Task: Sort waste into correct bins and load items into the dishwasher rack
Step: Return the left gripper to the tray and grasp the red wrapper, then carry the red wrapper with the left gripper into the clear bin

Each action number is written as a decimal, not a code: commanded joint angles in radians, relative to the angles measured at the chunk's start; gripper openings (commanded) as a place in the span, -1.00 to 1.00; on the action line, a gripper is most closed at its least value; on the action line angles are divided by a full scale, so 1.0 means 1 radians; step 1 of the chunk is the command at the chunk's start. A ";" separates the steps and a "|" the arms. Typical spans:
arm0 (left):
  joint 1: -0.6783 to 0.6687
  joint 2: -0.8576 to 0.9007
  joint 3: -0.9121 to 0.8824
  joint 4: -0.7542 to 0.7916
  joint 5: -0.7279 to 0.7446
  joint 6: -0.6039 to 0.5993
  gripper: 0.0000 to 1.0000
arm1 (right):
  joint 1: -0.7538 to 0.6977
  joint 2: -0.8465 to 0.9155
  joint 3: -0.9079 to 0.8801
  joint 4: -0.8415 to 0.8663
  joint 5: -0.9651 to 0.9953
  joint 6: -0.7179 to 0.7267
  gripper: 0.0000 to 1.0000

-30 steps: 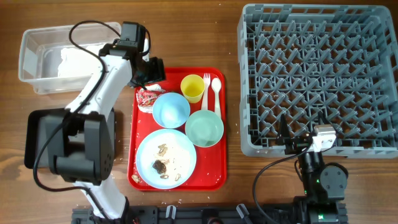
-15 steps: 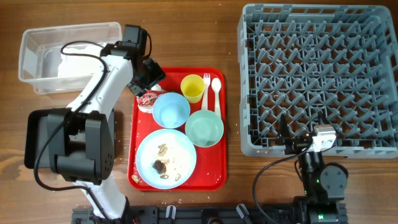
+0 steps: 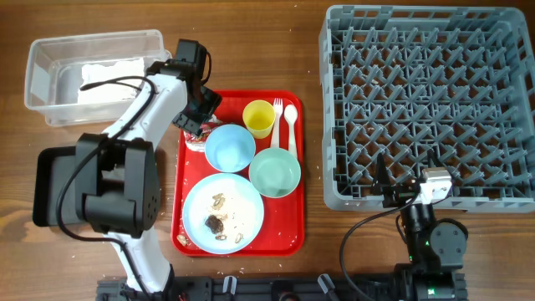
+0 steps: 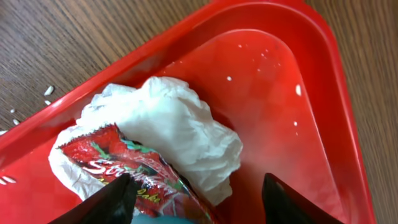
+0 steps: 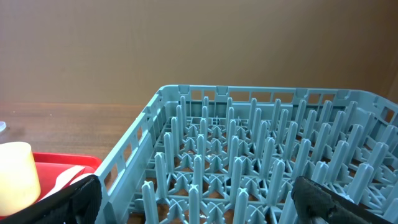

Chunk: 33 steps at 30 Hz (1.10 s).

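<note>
Item: crumpled wrapper (image 4: 168, 124), lying in the red tray's (image 4: 273, 112) corner. I held the left end effector (image 4: 198, 183) spread wide astride it, positioned, I judged, to pinch it for the clear tub (image 3: 42, 84).

The only lettering stands on the crumpled white paper wrapper with a red printed panel (image 4: 155, 134), which lies just ahead of and between the fingertips of the left pincer (image 4: 198, 202). White script on the red begins "Str"; the remaining letters are creased and unreadable.
</note>
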 commanded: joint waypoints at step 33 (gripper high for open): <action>-0.057 0.020 -0.010 -0.002 -0.089 -0.062 -0.92 | 0.005 0.000 -0.002 0.002 0.000 0.008 1.00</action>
